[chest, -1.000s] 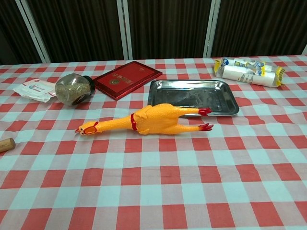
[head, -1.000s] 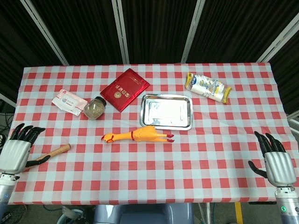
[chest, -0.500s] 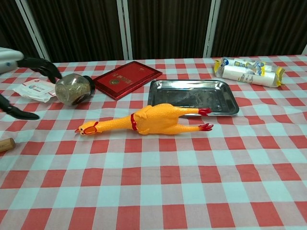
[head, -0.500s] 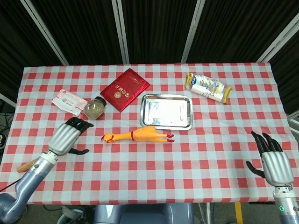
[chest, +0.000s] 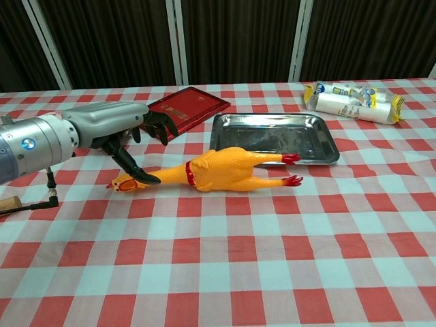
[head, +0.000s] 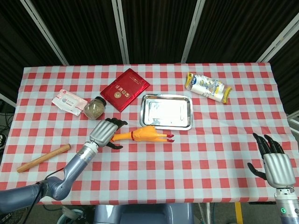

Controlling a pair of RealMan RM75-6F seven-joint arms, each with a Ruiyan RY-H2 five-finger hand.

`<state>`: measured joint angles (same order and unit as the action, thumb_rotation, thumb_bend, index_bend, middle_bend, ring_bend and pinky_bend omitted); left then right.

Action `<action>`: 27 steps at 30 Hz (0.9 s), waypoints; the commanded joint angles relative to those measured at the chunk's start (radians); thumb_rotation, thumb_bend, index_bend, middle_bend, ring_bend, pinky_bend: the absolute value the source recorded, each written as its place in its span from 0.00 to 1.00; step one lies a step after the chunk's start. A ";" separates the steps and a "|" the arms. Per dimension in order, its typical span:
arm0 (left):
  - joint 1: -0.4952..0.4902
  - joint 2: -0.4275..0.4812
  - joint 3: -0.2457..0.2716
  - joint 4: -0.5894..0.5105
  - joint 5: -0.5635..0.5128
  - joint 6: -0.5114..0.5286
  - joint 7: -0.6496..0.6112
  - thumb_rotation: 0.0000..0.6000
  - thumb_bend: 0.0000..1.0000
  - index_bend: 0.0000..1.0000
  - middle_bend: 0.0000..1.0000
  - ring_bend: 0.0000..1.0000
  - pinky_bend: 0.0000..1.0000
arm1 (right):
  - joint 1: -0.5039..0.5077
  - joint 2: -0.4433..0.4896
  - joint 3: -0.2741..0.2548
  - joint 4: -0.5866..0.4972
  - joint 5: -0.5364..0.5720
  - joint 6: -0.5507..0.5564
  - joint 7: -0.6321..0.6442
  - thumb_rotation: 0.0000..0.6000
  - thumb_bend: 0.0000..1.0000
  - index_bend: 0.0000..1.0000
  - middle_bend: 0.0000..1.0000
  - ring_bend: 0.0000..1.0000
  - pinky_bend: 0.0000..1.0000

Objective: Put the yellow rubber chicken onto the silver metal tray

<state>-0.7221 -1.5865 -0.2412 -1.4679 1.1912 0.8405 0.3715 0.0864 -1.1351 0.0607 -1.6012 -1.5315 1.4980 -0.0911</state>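
Note:
The yellow rubber chicken (head: 144, 135) (chest: 221, 168) lies on its side on the checked cloth, head to the left, red feet to the right. Just behind it sits the silver metal tray (head: 167, 111) (chest: 274, 137), with nothing in it. My left hand (head: 103, 132) (chest: 121, 128) hovers at the chicken's head end, fingers spread apart over the head and neck, thumb low beside the neck, holding nothing. My right hand (head: 275, 164) is open at the table's near right corner, seen only in the head view.
A red booklet (head: 124, 89) lies behind the tray's left side. A glass jar (head: 95, 108) and a white packet (head: 69, 102) are at the left, a wooden stick (head: 43, 157) near the left front edge. A wrapped roll pack (head: 207, 87) lies at the back right.
My left hand has travelled from the table's left edge rightward to the chicken's head. The right hand has barely shifted. The chicken and tray have not moved.

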 commanded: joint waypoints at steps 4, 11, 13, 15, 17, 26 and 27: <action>-0.037 -0.048 -0.005 0.053 -0.072 -0.028 0.006 1.00 0.06 0.21 0.28 0.22 0.31 | -0.004 0.001 -0.002 0.001 0.004 0.001 0.005 1.00 0.26 0.01 0.17 0.11 0.19; -0.075 -0.095 -0.002 0.121 -0.125 -0.055 -0.004 1.00 0.09 0.23 0.30 0.24 0.31 | -0.008 0.001 -0.003 0.003 0.007 0.002 0.012 1.00 0.26 0.01 0.17 0.11 0.19; -0.084 -0.109 -0.002 0.142 -0.132 -0.057 -0.006 1.00 0.10 0.24 0.33 0.26 0.33 | -0.009 0.001 -0.003 0.003 0.008 0.002 0.012 1.00 0.26 0.01 0.17 0.11 0.19; -0.093 -0.127 -0.001 0.166 -0.139 -0.055 -0.007 1.00 0.11 0.27 0.36 0.29 0.37 | -0.012 0.002 -0.004 0.004 0.010 0.004 0.014 1.00 0.26 0.01 0.17 0.11 0.19; -0.099 -0.147 -0.003 0.189 -0.143 -0.043 -0.009 1.00 0.12 0.30 0.41 0.33 0.41 | -0.016 0.003 -0.004 0.005 0.013 0.008 0.016 1.00 0.26 0.01 0.17 0.11 0.19; -0.118 -0.206 0.005 0.251 -0.144 -0.005 0.002 1.00 0.13 0.33 0.44 0.35 0.43 | -0.030 0.006 -0.005 0.008 0.020 0.020 0.030 1.00 0.26 0.01 0.17 0.11 0.19; -0.120 -0.210 0.005 0.255 -0.147 -0.005 0.003 1.00 0.13 0.34 0.44 0.35 0.43 | -0.031 0.007 -0.006 0.009 0.021 0.021 0.032 1.00 0.26 0.01 0.17 0.11 0.19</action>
<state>-0.8399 -1.7942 -0.2371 -1.2152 1.0462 0.8348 0.3728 0.0556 -1.1288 0.0553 -1.5925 -1.5112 1.5188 -0.0598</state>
